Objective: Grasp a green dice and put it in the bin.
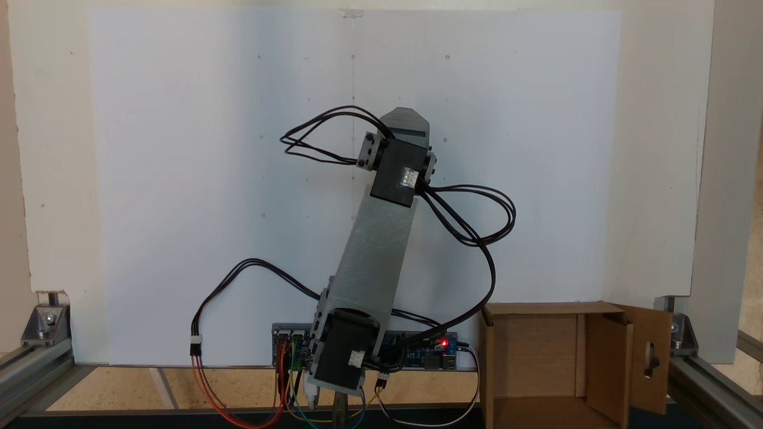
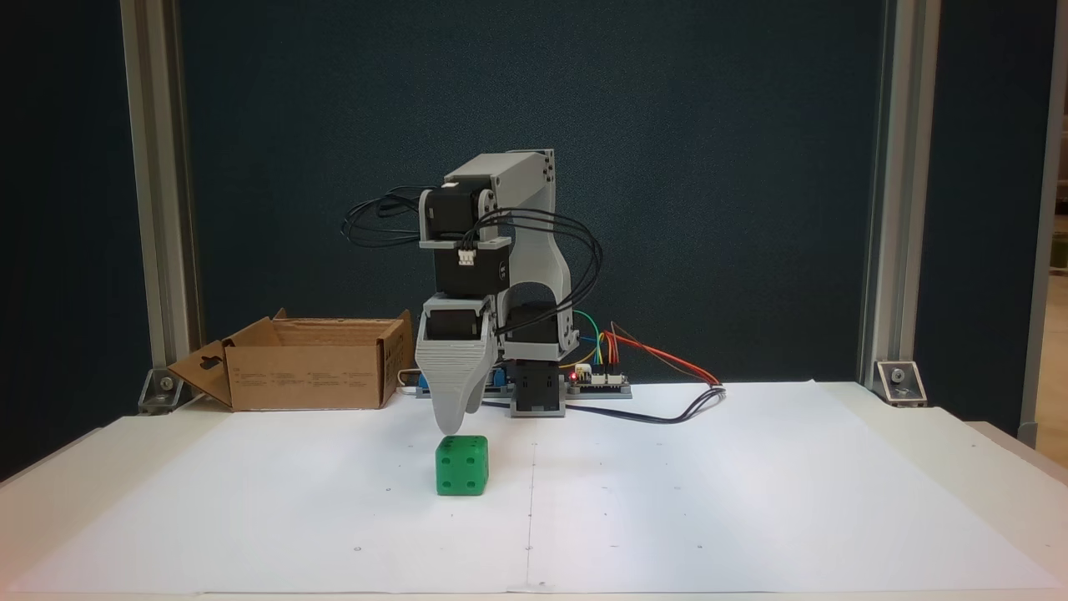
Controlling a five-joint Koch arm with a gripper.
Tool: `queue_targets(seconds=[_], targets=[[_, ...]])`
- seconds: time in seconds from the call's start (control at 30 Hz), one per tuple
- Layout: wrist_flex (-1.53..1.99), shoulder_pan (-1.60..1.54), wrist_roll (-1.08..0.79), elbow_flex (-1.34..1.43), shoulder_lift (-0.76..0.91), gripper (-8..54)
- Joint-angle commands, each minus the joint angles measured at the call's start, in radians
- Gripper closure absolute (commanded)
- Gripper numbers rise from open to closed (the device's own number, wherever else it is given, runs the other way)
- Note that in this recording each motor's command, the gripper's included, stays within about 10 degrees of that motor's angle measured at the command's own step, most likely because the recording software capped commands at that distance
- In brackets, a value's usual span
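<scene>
In a fixed view from the front, the grey ribbed plastic gripper [image 2: 455,406] points down with its tip just above the small bright green plastic dice [image 2: 461,465]. The two jaws lie one behind the other, so whether they stand apart or together cannot be told. The dice rests on the white paper sheet [image 2: 667,492] covering the table, slightly to the right of the tip in that view, and apart from it.

The brown corrugated cardboard bin [image 2: 304,371] stands at the back left, well apart from the dice, its flaps folded outward (one has a slot cut-out). From behind, the same bin [image 1: 548,363] sits at the lower right, beside the arm's base.

The risk, as I judge it, lies in the offset: if the jaws come down off-centre, one could land on the dice's top face and push or tip it instead of straddling it. Rounded corners may also let it twist out of a shallow pinch.

Small printed lines run along the bin's front wall, too small to read.
</scene>
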Motion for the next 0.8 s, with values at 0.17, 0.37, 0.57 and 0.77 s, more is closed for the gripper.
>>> queue_targets(seconds=[0.17, 0.37, 0.57, 0.77], targets=[[-0.018, -0.015, 0.054, 0.003, 0.005, 0.1], [-0.028, -0.028, 0.077, 0.014, 0.003, 0.2], [-0.06, -0.028, 0.089, 0.02, -0.003, 1.1], [-0.114, -0.028, 0.089, 0.038, -0.049, 1.6]])
